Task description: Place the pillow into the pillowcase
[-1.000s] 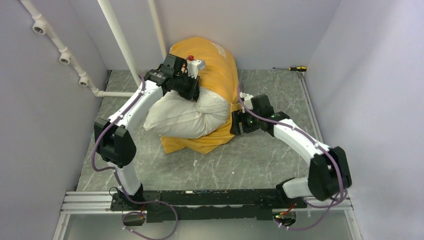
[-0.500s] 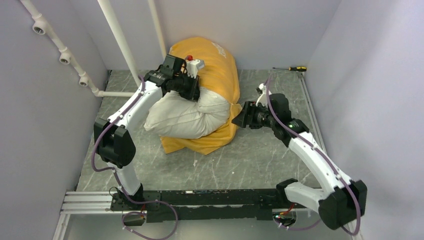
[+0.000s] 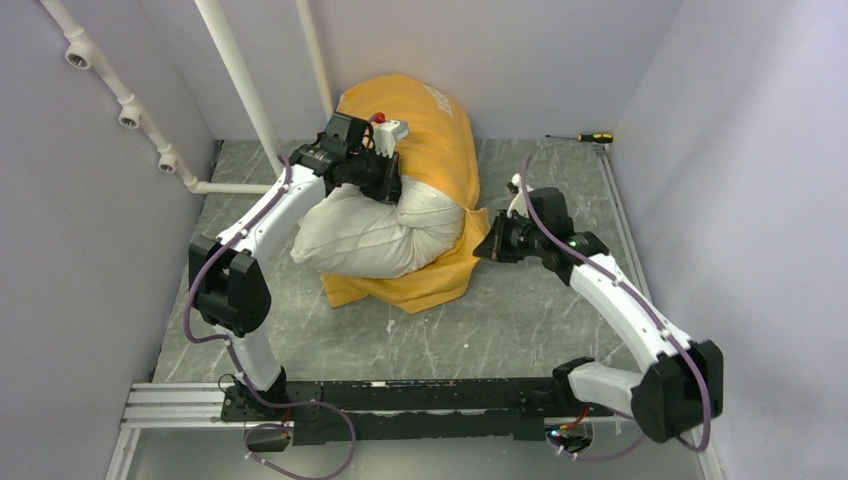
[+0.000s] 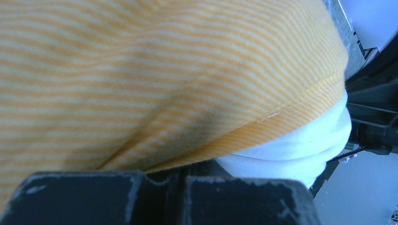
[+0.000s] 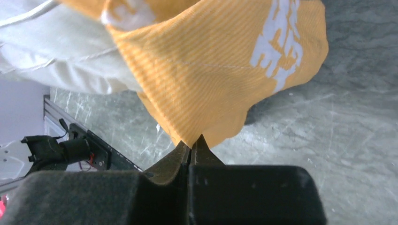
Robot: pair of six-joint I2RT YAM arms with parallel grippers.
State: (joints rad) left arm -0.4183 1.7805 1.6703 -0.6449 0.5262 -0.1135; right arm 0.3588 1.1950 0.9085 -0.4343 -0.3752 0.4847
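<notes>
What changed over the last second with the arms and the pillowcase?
The right gripper closed on the pillowcase at its right-hand edge, after that arm swung its elbow outward. The left gripper stayed shut at the opening, and the pillow still sticks half out.

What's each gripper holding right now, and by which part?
Right gripper: the pillowcase, pinched at a loose edge corner. Left gripper: apparently the pillowcase's hem at its opening.

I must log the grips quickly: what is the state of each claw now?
Left claw: closed on the pillowcase hem.
Right claw: closed on a pillowcase corner.
</notes>
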